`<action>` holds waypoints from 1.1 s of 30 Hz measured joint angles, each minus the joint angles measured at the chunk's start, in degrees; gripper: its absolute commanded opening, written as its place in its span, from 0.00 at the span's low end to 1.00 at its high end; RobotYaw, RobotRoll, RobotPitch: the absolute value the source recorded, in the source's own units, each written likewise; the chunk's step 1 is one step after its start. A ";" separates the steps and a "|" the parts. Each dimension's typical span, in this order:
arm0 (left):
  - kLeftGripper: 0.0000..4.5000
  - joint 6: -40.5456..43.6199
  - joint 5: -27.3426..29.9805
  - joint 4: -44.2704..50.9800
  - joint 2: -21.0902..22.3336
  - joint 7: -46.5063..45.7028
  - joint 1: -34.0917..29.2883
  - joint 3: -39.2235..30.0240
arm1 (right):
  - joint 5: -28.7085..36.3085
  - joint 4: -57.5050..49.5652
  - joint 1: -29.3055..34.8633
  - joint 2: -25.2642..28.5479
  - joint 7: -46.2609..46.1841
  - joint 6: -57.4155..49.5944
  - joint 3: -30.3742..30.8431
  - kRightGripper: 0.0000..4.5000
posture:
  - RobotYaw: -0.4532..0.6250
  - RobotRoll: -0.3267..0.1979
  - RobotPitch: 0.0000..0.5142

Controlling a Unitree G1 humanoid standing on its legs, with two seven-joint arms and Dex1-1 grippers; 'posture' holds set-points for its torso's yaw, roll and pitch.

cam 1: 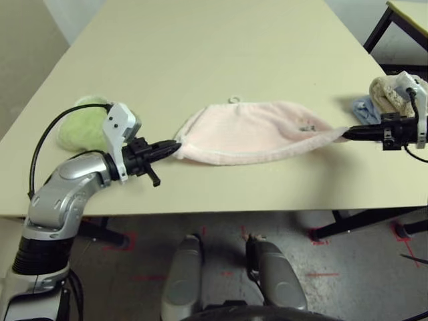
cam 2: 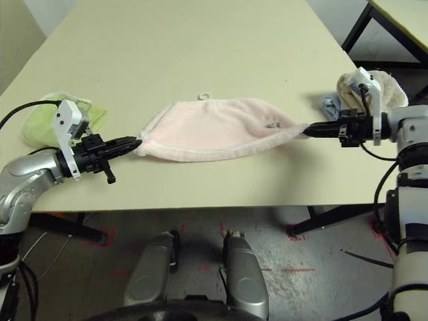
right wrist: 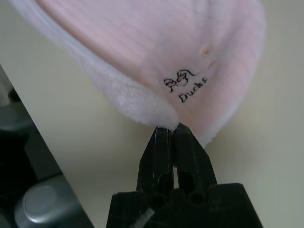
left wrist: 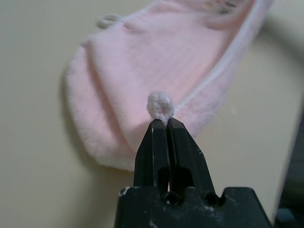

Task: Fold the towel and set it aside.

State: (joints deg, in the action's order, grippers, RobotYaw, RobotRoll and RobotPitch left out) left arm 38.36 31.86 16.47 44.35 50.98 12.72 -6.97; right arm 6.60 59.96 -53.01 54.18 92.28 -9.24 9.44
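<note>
Pink terry, the towel [cam 1: 251, 130] lies stretched across the counter [cam 1: 221, 53]: your left end effector [cam 1: 168, 147] and right end effector [cam 1: 349, 133] tension it for folding. At each wrist, fingers clamp a corner.

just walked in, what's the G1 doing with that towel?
It holds the pink towel stretched between both arms near the table's front edge. The left tool is pinched shut on one end, the right tool on the other. A green cloth lies behind the left arm, and folded cloths sit by the right.
</note>
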 measured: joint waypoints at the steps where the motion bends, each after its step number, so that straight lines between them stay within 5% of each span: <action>1: 0.01 0.70 0.87 -0.01 0.93 0.99 -0.04 -0.76 | 0.87 -0.49 0.11 0.89 0.04 -0.45 1.73 0.00 | 0.56 0.62 0.32; 5: 0.01 3.26 4.34 -0.32 1.13 1.64 0.90 -3.15 | 3.44 -0.45 -0.62 0.87 0.06 -1.12 2.47 0.00 | 0.56 0.62 0.32; 10: 0.01 5.53 7.02 -2.43 -3.69 -4.36 7.73 -5.93 | 3.74 3.64 -5.43 -3.42 -7.66 2.04 -4.22 0.00 | 0.55 0.62 0.32; 14: 0.01 0.71 -0.85 -9.72 -9.85 -15.12 15.30 -4.23 | 0.50 7.21 -6.80 -7.87 -23.06 10.44 -6.03 0.00 | 0.55 0.62 0.32; 27: 0.01 -10.37 -17.88 -23.89 -16.77 -24.40 21.95 5.29 | -9.89 12.00 -8.90 -15.20 -40.24 17.10 -5.34 0.00 | 0.54 0.62 0.33; 29: 0.05 -10.75 -19.16 -24.68 -16.82 -24.41 21.99 5.92 | -10.63 12.32 -9.32 -16.02 -42.78 16.87 -5.37 0.13 | 0.54 0.62 0.33; 33: 0.33 -10.06 -19.99 -24.19 -16.69 -24.28 21.98 6.13 | -10.48 12.45 -10.09 -16.59 -43.85 15.87 -6.71 0.43 | 0.54 0.62 0.32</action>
State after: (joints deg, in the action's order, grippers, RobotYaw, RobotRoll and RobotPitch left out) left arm 28.30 11.87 -7.71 27.66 26.70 34.70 -0.84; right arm -3.87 72.41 -63.10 37.59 48.43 6.64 2.72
